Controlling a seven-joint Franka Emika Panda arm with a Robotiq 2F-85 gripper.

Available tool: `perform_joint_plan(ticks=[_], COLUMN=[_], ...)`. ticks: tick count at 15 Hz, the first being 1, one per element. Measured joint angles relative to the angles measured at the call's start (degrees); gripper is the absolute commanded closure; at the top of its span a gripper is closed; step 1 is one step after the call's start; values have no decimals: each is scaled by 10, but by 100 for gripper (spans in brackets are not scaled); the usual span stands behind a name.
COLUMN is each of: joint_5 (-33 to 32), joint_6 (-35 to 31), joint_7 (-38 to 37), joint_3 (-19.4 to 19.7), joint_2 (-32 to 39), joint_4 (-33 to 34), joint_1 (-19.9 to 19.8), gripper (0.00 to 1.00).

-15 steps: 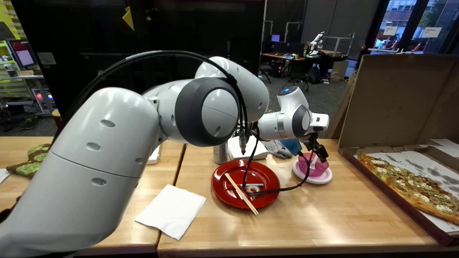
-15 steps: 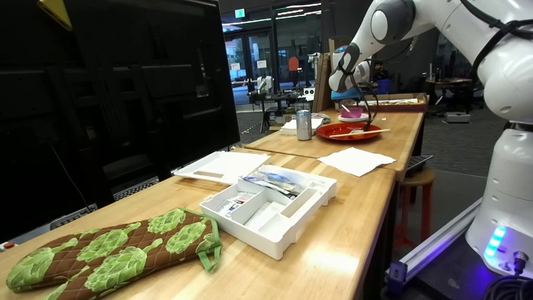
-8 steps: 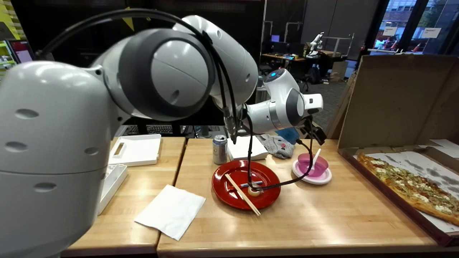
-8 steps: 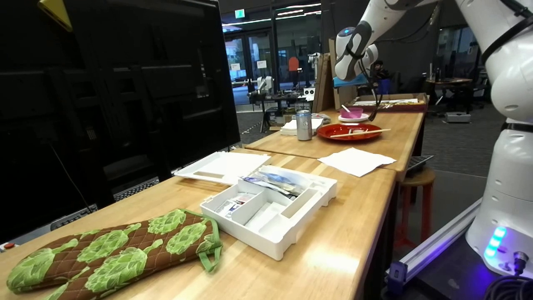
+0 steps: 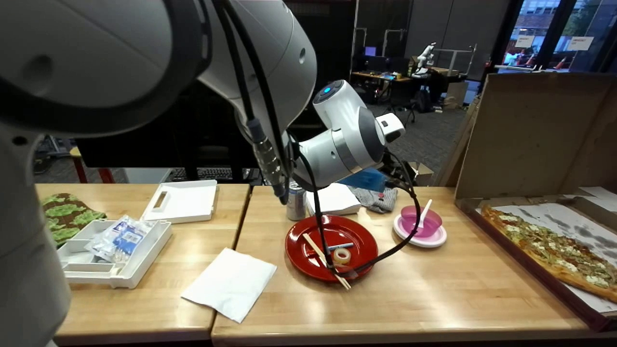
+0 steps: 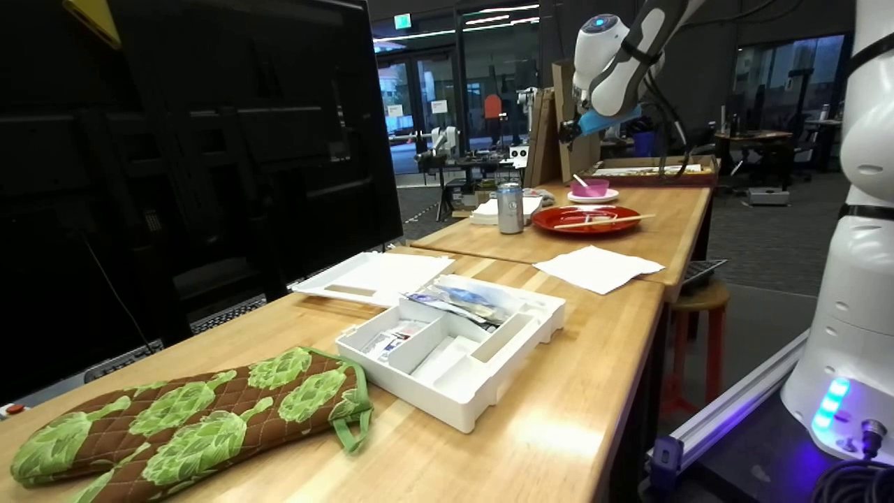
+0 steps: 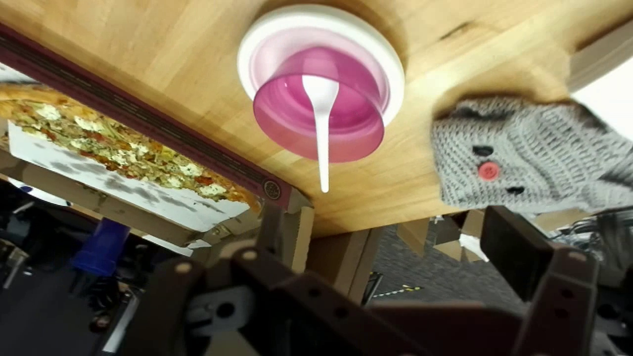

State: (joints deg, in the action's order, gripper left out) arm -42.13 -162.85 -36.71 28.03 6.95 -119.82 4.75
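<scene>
On blond wood (image 7: 188, 59), translucent pink bowl (image 7: 296, 109) atop round plate (image 7: 306, 17), nubbly grey knit (image 7: 539, 148) — gripper (image 7: 385, 227) aloft, jaws wide apart

Worktop (image 5: 434, 301), pale wood; stool (image 6: 702, 299), red-legged, stands alongside; floor (image 5: 429, 130), grey; wall panels (image 5: 462, 29), dark; window (image 5: 537, 17), daylit; strip lights (image 6: 510, 9), white, glow high at the back.

Across the wooden bench (image 5: 434, 299) I saw an oven mitt (image 6: 202, 423), divided tray (image 6: 419, 396), slotted white panel (image 5: 187, 200), napkin (image 5: 231, 284), silver can (image 6: 510, 211), white stack (image 5: 338, 198), red plate (image 5: 357, 233), white plate (image 7: 321, 16), grey knitted piece (image 7: 549, 163) and open pizza box (image 7: 148, 123).
</scene>
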Motion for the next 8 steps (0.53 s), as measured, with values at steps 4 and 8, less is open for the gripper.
perform_joint_plan(ticks=[4, 8], joint_5=[-54, -69], joint_6=[8, 43], joint_7=[96, 211], joint_3=[-1, -18], joint_2=[-90, -152], joint_4=[-99, -166], joint_1=[1, -11], gripper=[0, 0])
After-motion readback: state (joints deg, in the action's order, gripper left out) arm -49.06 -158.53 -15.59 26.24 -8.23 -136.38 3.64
